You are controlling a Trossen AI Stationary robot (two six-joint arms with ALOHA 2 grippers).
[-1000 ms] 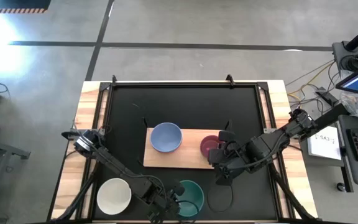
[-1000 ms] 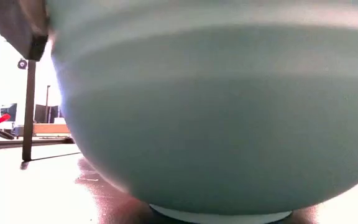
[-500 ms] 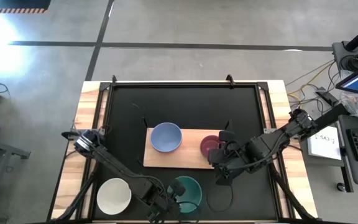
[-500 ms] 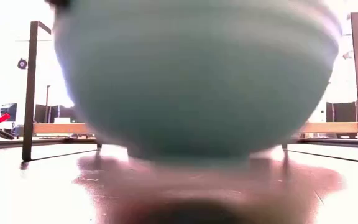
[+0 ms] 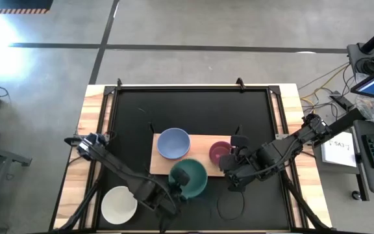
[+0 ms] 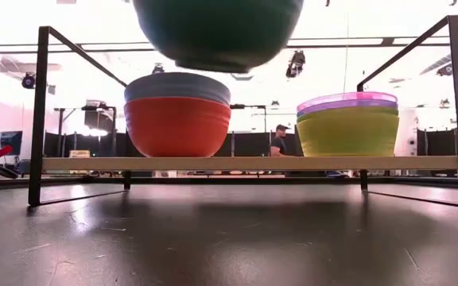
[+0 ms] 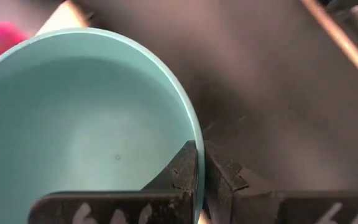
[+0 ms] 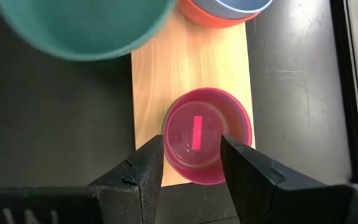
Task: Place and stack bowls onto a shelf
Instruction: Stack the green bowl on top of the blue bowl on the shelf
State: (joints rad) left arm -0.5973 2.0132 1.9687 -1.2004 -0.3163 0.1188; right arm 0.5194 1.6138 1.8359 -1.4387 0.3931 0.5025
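Lifted off the table since a second ago, the teal bowl (image 5: 188, 177) now hangs above the shelf's (image 5: 203, 168) near edge, the left gripper (image 7: 199, 167) clamped on its rim. It rides mouth-up, roughly level, and being round has no long axis. Its likely target is the grey-blue bowl (image 5: 173, 143) nested in the red bowl (image 6: 177, 125). Held by one thin pinch at the rim, the teal bowl could tilt or slip; set down off-centre, it could knock that stack along the shelf. Over the small-bowl stack topped by the magenta bowl (image 8: 206, 134), the right gripper (image 8: 191, 163) hovers with fingers apart. On the table waits the white bowl (image 5: 119, 204).
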